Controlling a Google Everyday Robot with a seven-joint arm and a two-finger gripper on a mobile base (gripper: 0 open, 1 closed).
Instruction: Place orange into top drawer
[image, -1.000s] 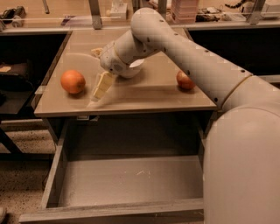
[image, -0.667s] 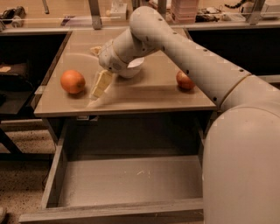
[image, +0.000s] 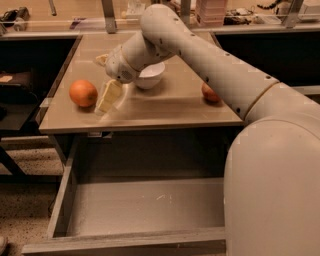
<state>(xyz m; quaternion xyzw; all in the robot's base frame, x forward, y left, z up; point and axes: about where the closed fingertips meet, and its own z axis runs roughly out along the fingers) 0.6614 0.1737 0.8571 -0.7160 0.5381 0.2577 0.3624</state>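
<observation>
The orange (image: 83, 93) lies on the tan counter top (image: 165, 107) near its left edge. My gripper (image: 107, 100) hangs from the arm just right of the orange, low over the counter and not touching the fruit. The top drawer (image: 140, 206) is pulled out below the counter's front edge, grey, shallow, with a scuffed bare bottom and nothing in it.
A white bowl (image: 150, 75) stands behind the gripper. A red-and-yellow apple (image: 210, 93) lies at the counter's right, partly behind my arm. My arm and body fill the right side of the view. Dark shelves flank the counter.
The gripper has shifted a little to the left, closer to the orange. The orange, bowl, apple and drawer have not moved.
</observation>
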